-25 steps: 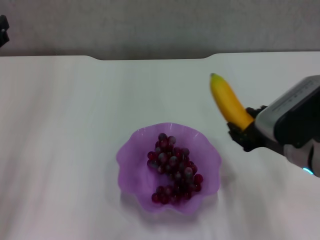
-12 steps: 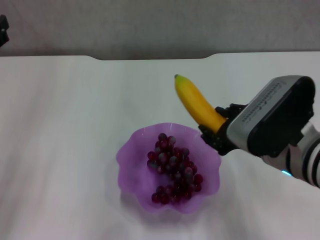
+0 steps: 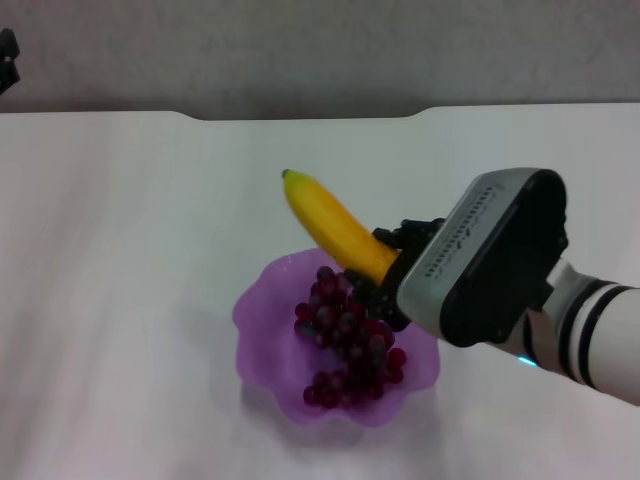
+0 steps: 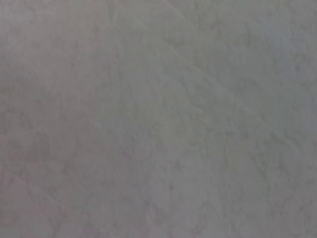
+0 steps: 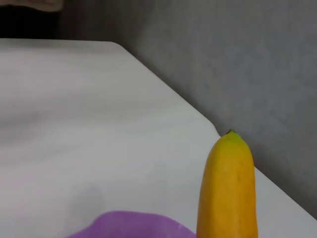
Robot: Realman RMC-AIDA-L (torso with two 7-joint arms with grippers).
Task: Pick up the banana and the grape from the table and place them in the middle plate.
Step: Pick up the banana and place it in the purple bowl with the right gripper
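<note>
Now the right tool [image 3: 385, 285] is clamped on the smooth yellow-orange banana [image 3: 335, 228], holding it tilted over the wavy see-through purple plate [image 3: 262, 335] where the dark red grape bunch [image 3: 345, 335] lies, so next it likely must lower and let go.

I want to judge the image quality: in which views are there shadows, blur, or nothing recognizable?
Head view: soft even light; the middle plate casts a faint shadow on the table, and the grape looks slightly soft. Right wrist view: the banana is close and a little blurred. Left wrist view: only a grey mottled surface, nothing recognizable.
</note>
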